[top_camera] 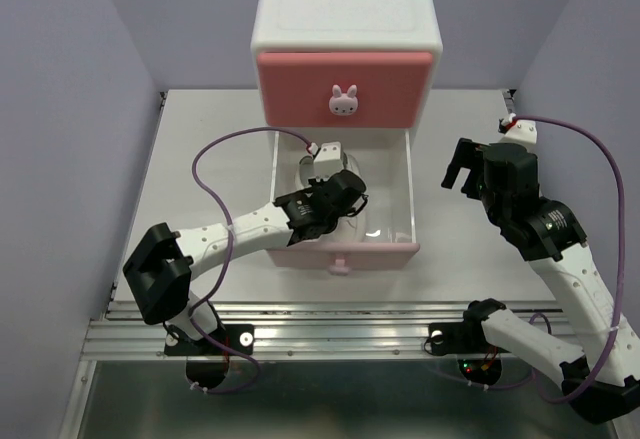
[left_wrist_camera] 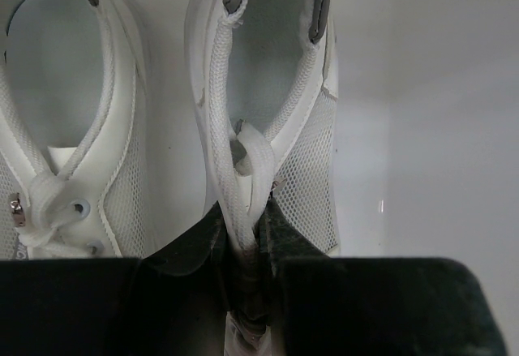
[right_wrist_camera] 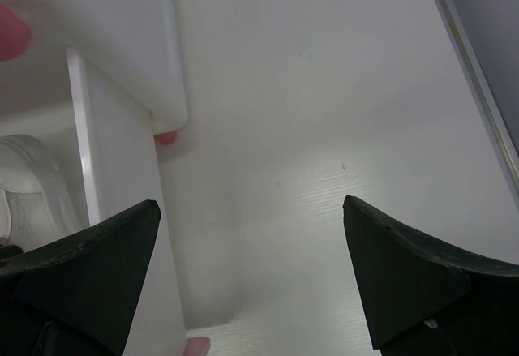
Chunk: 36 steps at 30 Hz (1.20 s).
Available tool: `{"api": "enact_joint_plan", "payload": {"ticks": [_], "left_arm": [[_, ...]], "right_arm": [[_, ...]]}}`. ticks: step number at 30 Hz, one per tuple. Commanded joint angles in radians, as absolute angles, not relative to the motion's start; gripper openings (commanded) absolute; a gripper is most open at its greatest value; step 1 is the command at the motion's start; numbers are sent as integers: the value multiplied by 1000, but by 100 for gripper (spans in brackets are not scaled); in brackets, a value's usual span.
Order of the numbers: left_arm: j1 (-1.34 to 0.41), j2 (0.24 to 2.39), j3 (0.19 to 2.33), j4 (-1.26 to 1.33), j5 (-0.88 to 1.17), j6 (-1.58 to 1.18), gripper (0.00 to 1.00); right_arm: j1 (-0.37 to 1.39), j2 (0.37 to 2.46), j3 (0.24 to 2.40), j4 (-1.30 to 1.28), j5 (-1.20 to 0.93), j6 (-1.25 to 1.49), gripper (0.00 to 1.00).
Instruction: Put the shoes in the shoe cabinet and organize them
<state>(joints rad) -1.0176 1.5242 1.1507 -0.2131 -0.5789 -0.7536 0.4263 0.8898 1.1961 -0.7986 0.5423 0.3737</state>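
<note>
Top external view shows the tabletop [top_camera: 200,159] carrying the shoe cabinet [top_camera: 345,9] at upper centre, its paler lower drawer [top_camera: 385,256] pulled open mid-frame. Inside sit two white sneakers [left_wrist_camera: 113,169] side by side. The left fingers [left_wrist_camera: 190,250] pinch the right-hand sneaker [left_wrist_camera: 312,153] by its upper. The right fingers [right_wrist_camera: 89,267] stand spread above bare tabletop, right of the drawer.

The white sneakers [left_wrist_camera: 312,161] are open mesh cloth with smoother, matt leather-like trim; their laces [left_wrist_camera: 50,202] are flat woven fabric; the shoe cabinet [top_camera: 345,9] is smooth white plastic with a soft sheen, its pink drawer fronts [top_camera: 300,79] matt; the table [right_wrist_camera: 324,129] looks matt and faintly grained, possibly laminate; the right gripper [right_wrist_camera: 250,203] has dull black, rough-edged fingers [right_wrist_camera: 413,283].
</note>
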Motion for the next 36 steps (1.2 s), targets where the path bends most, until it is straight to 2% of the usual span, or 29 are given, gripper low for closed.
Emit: {"api": "enact_joint_plan", "payload": {"ticks": [1,24,29,32,35,36], "left_arm": [[-1006,1505,1187,-178,-581,-710,0],[-994,1634,1256,-293,-586,-788,0],[-996,1635,1267,-307,-583,-779,18],[-996,1634,1270,-314,-578,-762,24],[-994,1628,1272,-314,-569,-741,26],[-996,1626,1273,-314,-565,-735,30]], "right_arm": [[422,880,1201,-750,561,380,100],[422,864,1189,-749,575,391,100],[422,865,1187,-747,575,391,100],[422,865,1189,-747,577,390,100],[422,864,1187,-747,578,390,100],[422,862,1186,-747,578,390,100]]}}
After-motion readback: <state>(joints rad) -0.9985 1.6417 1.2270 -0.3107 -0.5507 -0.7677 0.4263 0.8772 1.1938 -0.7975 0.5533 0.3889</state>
